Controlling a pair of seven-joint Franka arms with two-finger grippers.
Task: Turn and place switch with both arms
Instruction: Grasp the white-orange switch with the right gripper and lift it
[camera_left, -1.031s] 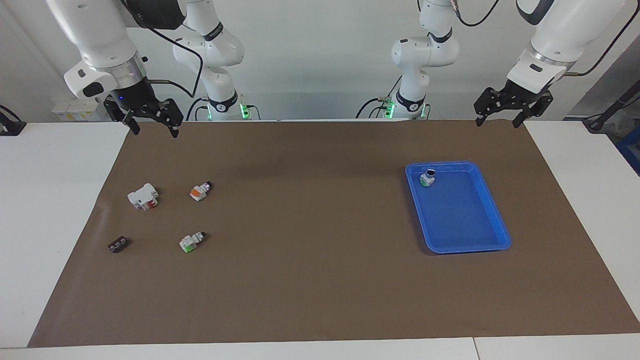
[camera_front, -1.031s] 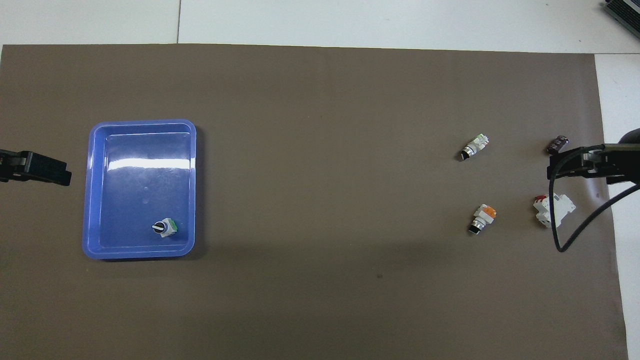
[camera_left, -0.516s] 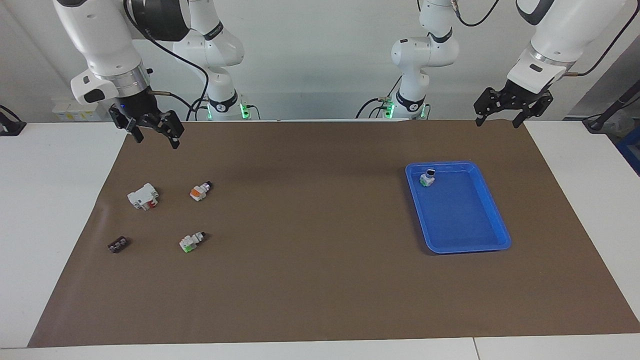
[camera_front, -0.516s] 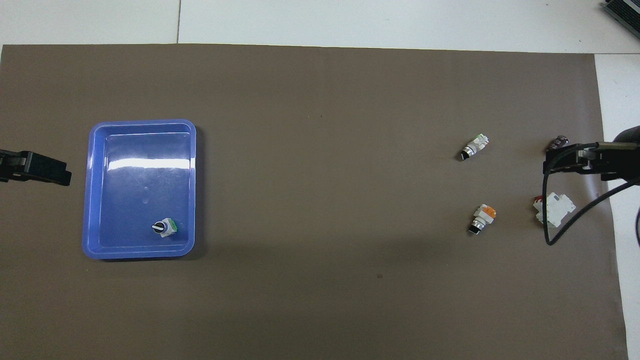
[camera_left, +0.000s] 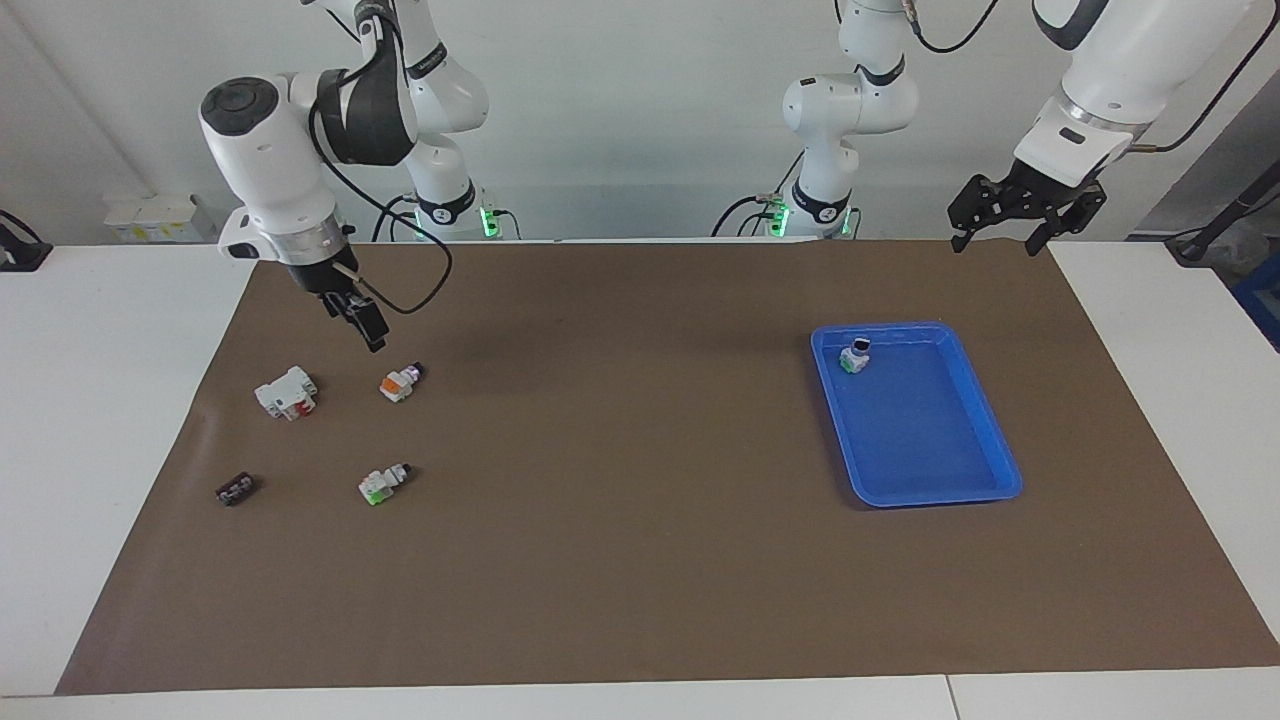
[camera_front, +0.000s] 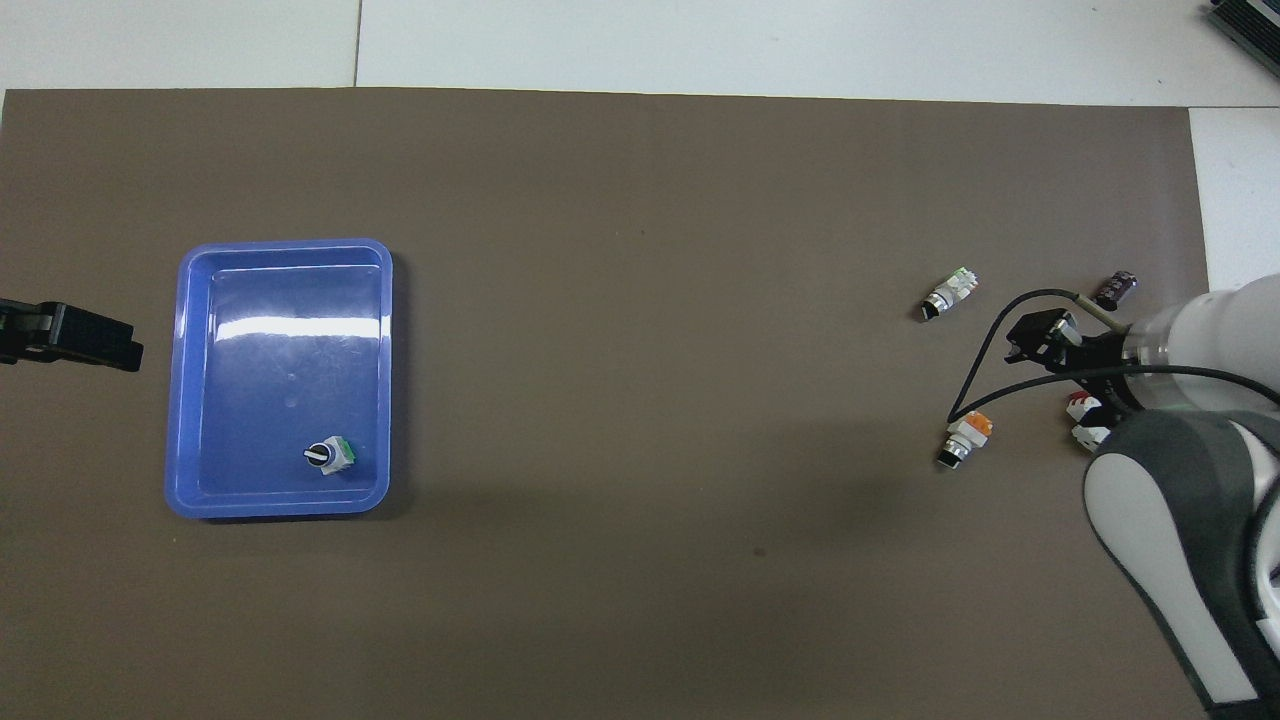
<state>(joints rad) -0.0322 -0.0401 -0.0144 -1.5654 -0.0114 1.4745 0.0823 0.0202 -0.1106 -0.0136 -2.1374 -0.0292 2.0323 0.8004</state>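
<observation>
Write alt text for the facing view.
The right arm's hand hangs open above the brown mat near the orange-banded switch, touching nothing. The left hand waits open over the mat's side edge near the tray, and a green-banded switch stands in the blue tray.

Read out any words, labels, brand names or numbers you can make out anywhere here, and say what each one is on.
None can be read.
The black band on the right arm's upper joint carries small white lettering, too small to read.
The orange-banded switch, the green-banded switch on the mat, the one in the blue tray and the white block with a red part show no legible marking.
</observation>
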